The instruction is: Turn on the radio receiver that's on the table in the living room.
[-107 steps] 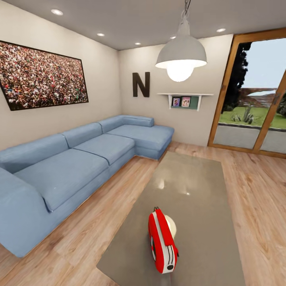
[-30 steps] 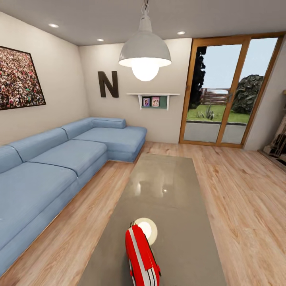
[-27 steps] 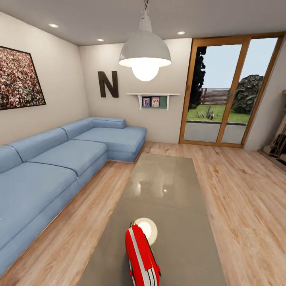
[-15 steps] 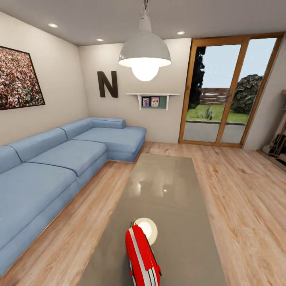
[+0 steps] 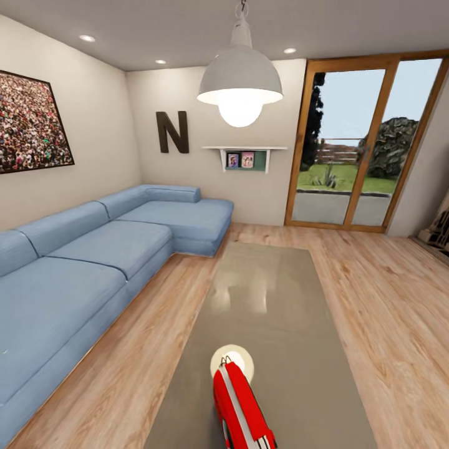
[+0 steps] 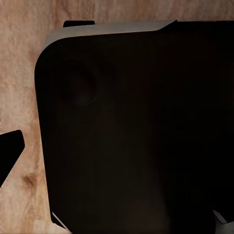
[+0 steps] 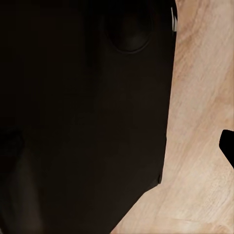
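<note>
The radio receiver (image 5: 242,406), a red rounded case with white stripes, stands end-on at the near end of the long low table (image 5: 268,299), whose grey-brown top is glossy. Its white face is turned away from the head view, so dial and light are hidden. In the left wrist view, one black fingertip (image 6: 58,222) of my left gripper (image 6: 139,223) peeks in at the left edge, beside the robot's dark base (image 6: 136,126) and over wood floor (image 6: 19,73). The right wrist view looks down on the same dark base (image 7: 83,112) and floor (image 7: 204,97).
A lamp's round white reflection (image 5: 237,355) lies on the table just behind the radio. A blue sectional sofa (image 5: 93,268) runs along the left, with a strip of wood floor between it and the table. A pendant lamp (image 5: 240,81) hangs overhead; a glass door (image 5: 355,143) stands at the back right.
The whole picture has shifted, so the camera moved: the radio now sits lower and a little further right in the head view. Nothing in the room itself has moved.
</note>
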Robot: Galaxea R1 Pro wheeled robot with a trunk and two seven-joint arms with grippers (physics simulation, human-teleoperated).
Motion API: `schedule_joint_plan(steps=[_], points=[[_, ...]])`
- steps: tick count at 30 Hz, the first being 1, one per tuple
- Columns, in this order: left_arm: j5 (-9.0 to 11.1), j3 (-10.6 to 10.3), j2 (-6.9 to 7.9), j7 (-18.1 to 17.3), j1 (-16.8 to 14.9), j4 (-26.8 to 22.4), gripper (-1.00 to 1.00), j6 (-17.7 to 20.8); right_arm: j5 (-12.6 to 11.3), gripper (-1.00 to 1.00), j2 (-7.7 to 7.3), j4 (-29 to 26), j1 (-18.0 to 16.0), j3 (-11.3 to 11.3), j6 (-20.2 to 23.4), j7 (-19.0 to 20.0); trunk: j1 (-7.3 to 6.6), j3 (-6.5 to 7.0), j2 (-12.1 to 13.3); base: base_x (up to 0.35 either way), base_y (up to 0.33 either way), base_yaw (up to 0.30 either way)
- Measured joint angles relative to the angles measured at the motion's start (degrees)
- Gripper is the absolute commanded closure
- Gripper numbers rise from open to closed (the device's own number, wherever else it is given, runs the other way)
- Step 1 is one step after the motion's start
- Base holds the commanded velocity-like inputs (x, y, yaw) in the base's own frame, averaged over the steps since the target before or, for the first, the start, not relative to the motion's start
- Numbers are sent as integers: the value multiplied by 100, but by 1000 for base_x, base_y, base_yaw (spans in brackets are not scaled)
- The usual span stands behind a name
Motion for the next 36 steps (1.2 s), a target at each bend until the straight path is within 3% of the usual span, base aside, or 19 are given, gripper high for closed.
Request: schedule_joint_plan(steps=[15,36], points=[[0,1,0,54,0,0,-100,-26,0,-100,2,0,0,0,-2,0,0,0,0,3,4,-17],[0,6,-3,59,0,0,-100,-26,0,-100,2,0,0,0,-8,0,0,0,0,0,0,-237]])
